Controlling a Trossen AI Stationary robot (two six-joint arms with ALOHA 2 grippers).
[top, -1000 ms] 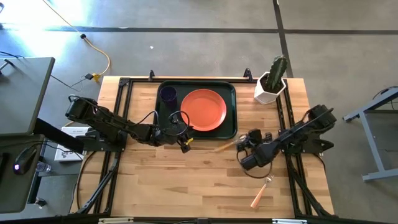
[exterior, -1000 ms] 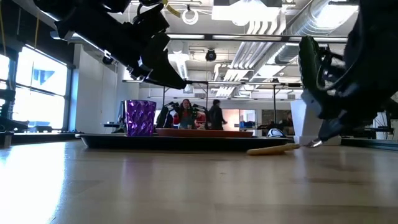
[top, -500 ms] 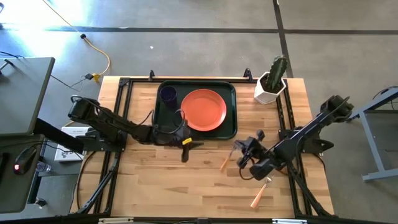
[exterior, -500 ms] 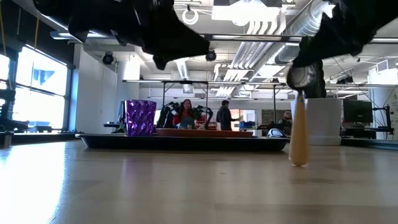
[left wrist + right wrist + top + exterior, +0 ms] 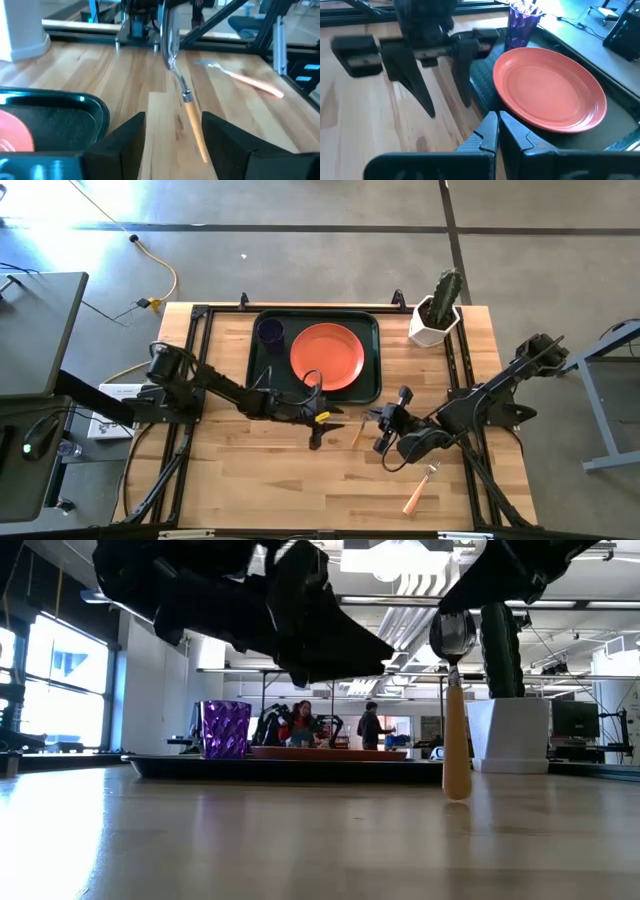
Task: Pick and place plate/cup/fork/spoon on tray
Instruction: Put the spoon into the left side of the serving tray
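The dark green tray [image 5: 372, 380] holds the orange-red plate [image 5: 327, 357] and the purple cup [image 5: 270, 332]. The spoon [image 5: 456, 730] hangs handle-down in front of the tray, with my right gripper [image 5: 384, 430] shut on its metal end. My left gripper [image 5: 172, 137] is open. Its fingers stand just to the left of the wooden handle [image 5: 196, 134] without plainly touching it. The fork [image 5: 420, 488] lies flat on the table near the right front. My right gripper holds the spoon by its metal bowl end [image 5: 452, 632], coming at it from the right. The fingers themselves hide the exact place of contact. The spoon hangs nearly upright below them, a little tilted, with the handle's free end [image 5: 457, 795] at the table top.
A white pot with a cactus [image 5: 437, 315] stands at the far right corner. Bare wood lies in front of the tray and toward the near edge. People stand in the room beyond the table.
My right gripper has taken the spoon from beside the tray's near edge and raised it. The spoon has swung from lying flat to hanging handle-down. My left gripper has moved toward the table's right, up to the spoon, and has opened wider.
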